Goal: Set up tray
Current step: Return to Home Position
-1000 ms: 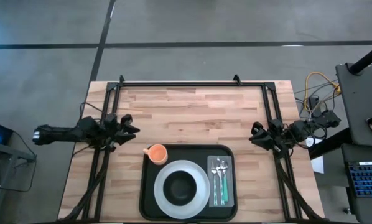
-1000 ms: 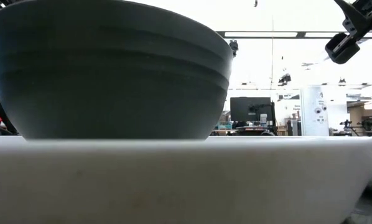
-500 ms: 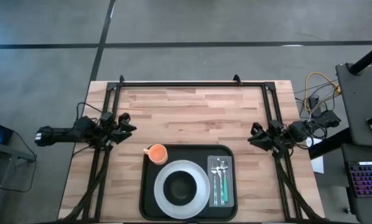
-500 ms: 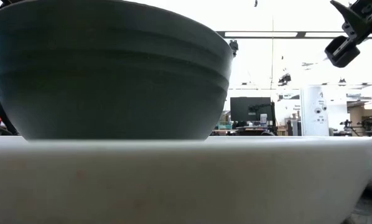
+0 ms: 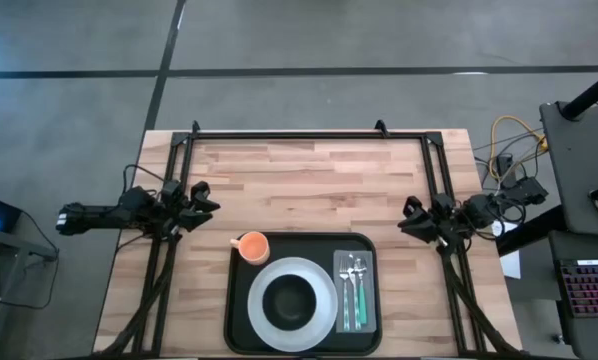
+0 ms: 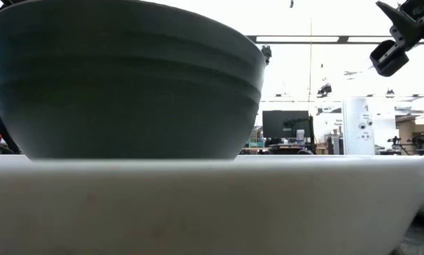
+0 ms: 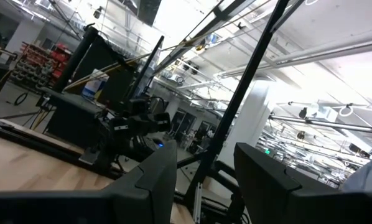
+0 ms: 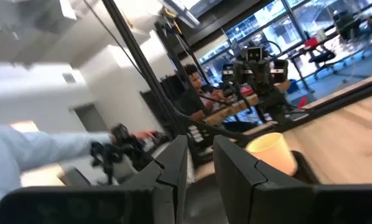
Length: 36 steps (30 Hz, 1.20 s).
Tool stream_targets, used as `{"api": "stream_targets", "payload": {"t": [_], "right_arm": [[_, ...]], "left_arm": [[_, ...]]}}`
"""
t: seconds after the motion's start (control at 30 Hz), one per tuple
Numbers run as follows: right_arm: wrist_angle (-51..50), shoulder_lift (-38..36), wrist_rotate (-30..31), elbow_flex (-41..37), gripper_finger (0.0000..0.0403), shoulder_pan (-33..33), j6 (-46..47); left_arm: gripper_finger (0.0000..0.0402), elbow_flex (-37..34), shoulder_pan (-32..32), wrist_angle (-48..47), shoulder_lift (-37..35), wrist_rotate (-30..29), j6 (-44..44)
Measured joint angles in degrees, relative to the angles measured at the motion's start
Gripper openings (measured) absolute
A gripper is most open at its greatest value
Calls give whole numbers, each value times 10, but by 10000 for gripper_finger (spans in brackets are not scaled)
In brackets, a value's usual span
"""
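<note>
Orange cup point(image 5: 250, 246) sits near the left gripper point(image 5: 209, 200); dark bowl point(image 5: 291, 298) on white plate point(image 5: 325, 305) roughly midway between both; green cutlery point(image 5: 351, 290) on grey napkin point(image 5: 370, 312) near the right gripper point(image 5: 406, 217).

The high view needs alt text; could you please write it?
A black tray on the table holds a white plate with a dark bowl, an orange cup, and green cutlery on a grey napkin. Left gripper and right gripper wait at the table's sides.
</note>
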Motion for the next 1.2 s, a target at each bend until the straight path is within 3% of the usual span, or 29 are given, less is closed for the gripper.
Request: {"api": "stream_targets", "payload": {"t": [0.43,0.77,1.2], "right_arm": [[-64,1,-4,0,68,0,-127],[-127,1,-6,0,68,0,-131],[-130,1,-6,0,68,0,-144]], "left_arm": [[141,0,0,0,24,0,0],[141,0,0,0,71,0,0],[141,1,0,0,153,0,0]]}}
